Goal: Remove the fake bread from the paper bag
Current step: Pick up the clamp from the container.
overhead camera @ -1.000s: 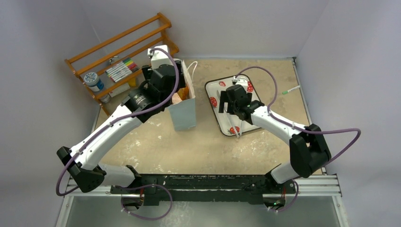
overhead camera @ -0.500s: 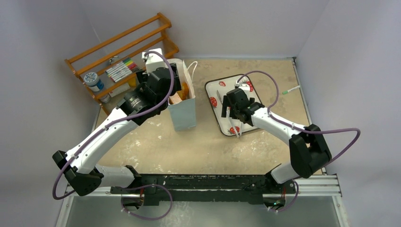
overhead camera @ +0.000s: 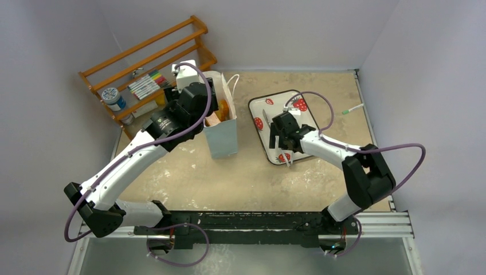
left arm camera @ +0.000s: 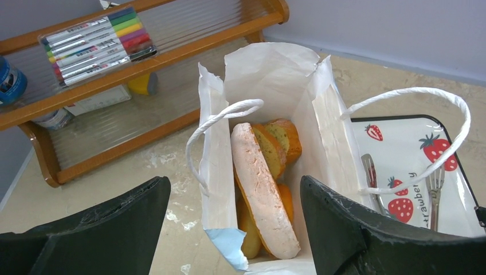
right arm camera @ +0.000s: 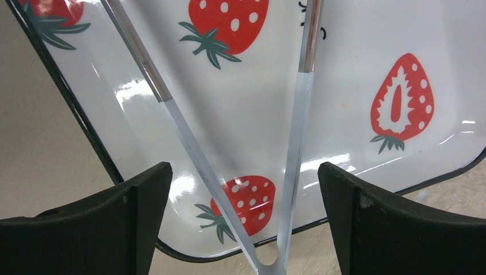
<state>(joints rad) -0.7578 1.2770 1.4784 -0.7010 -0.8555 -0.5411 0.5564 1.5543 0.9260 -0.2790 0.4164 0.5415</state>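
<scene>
Several fake bread [left arm camera: 261,183] pieces inside paper bag [left arm camera: 269,74] | tongs [right arm camera: 298,143] on tray [right arm camera: 240,114]

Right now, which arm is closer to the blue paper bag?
Left. The left gripper hangs above the paper bag, at its open top; the right gripper is off to its right, over the strawberry tray and metal tongs.
</scene>
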